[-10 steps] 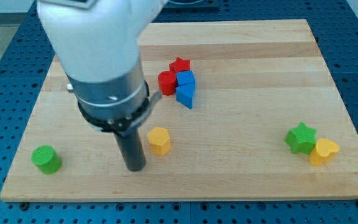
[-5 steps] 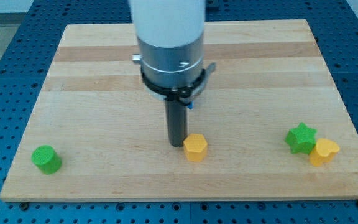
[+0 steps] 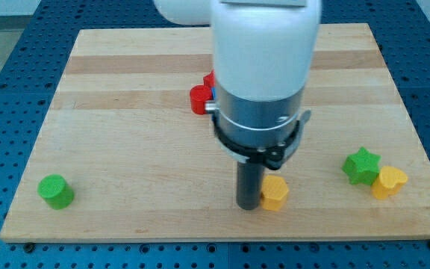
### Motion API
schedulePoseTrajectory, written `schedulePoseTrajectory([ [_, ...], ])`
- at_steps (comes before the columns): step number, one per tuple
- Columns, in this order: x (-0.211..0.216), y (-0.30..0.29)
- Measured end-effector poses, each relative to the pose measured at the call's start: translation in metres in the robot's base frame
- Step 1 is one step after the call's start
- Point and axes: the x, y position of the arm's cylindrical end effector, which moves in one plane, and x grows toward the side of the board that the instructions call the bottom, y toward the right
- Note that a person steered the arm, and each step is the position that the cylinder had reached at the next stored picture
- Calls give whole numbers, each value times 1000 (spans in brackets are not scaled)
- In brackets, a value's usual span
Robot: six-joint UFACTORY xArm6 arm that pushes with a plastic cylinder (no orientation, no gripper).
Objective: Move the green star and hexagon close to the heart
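Observation:
The yellow hexagon (image 3: 275, 193) lies near the view's bottom, right of centre. My tip (image 3: 248, 205) stands right against its left side. The green star (image 3: 361, 166) sits at the view's right, touching the yellow heart (image 3: 389, 181), which lies just below and right of it. The hexagon is well to the left of the heart, with a clear gap between them.
A green cylinder (image 3: 55, 191) stands at the bottom left. A red cylinder (image 3: 199, 99) and a red block (image 3: 209, 81) show beside the arm near the board's middle top; a sliver of blue shows there, mostly hidden by the arm.
My tip has swept to the right along the bottom of the board, pushing the yellow hexagon rightward toward the heart. The star, heart and green cylinder have not moved.

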Motion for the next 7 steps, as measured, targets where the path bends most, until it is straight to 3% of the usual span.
schedulePoseTrajectory([
  [5, 0, 116],
  [7, 39, 74],
])
